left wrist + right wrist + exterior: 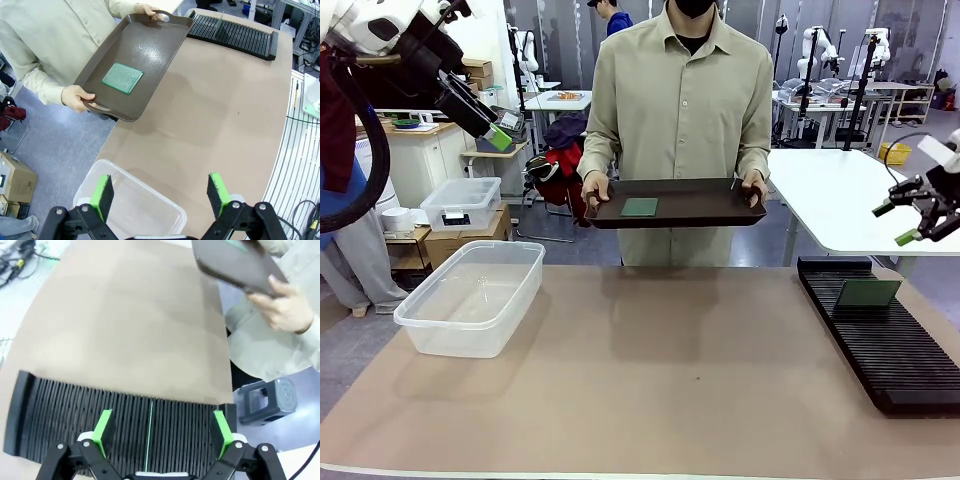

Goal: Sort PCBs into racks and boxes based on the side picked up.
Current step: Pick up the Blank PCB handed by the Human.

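A person at the far side holds a dark brown tray [700, 212] in both hands, with one green PCB [640, 207] lying flat on it; the same PCB [122, 78] appears in the left wrist view. A second PCB [867, 293] stands upright in a slot of the black rack [895, 350] at the right; in the right wrist view it is a thin green edge [150, 432]. The clear box [470, 295] sits at the left, with nothing in it. My left gripper [162, 192] is open, high above the box [145, 210]. My right gripper [162, 427] hangs open above the rack [70, 415].
A smaller lidded clear box [462, 203] rests on cartons behind the table's left corner. A white table [840, 200] stands behind the rack at the right. The brown tabletop [660, 370] stretches between box and rack. A grey stool [265, 400] stands by the person's side.
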Robot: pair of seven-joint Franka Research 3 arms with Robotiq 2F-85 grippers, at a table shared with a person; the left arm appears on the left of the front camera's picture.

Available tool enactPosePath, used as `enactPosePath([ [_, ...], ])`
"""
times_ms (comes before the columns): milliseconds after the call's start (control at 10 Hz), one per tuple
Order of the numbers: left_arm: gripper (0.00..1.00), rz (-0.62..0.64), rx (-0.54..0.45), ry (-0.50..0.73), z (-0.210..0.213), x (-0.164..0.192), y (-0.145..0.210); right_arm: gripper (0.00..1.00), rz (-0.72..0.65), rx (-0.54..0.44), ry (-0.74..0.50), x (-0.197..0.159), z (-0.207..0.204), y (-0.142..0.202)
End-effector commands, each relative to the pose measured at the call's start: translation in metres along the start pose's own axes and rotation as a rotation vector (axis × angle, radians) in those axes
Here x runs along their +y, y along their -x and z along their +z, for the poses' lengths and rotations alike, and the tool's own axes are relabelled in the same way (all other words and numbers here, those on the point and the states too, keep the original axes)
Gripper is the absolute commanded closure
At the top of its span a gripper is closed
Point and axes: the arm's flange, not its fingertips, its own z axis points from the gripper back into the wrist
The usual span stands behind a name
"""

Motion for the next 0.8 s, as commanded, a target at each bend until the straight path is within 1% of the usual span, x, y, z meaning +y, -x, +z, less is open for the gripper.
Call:
enactPosePath([
  [0, 0.0, 0.001, 0.008, -0.005, 0.0, 0.0, 0.001, 0.0, -0.131, 0.075, 0.087, 0.023, -0.001, -0.043],
  [100, 0.0, 0.001, 0.008, -0.005, 0.0, 0.0, 0.001, 0.0, -0.188, 0.071, 0.08, 0.028, 0.007, -0.064],
  [200, 0.0, 0.001, 0.008, -0.005, 0.0, 0.0, 0.001, 0.0, -0.267, 0.019, 0.078, 0.037, 0.013, -0.082],
  [300, 0.0, 0.001, 0.008, -0.005, 0.0, 0.0, 0.001, 0.0, -0.382, 0.017, 0.148, 0.043, 0.024, -0.098],
  [400, 0.0, 0.001, 0.008, -0.005, 0.0, 0.0, 0.001, 0.0, -0.43, -0.053, 0.151, 0.047, 0.036, -0.11],
  [500, 0.0, 0.001, 0.008, -0.005, 0.0, 0.0, 0.001, 0.0, -0.461, -0.083, 0.153, 0.055, 0.042, -0.123],
  [600, 0.0, 0.001, 0.008, -0.005, 0.0, 0.0, 0.001, 0.0, -0.495, -0.068, 0.175, 0.06, 0.045, -0.133],
  [700, 0.0, 0.001, 0.008, -0.005, 0.0, 0.0, 0.001, 0.0, -0.51, -0.019, 0.175, 0.062, 0.046, -0.14],
])
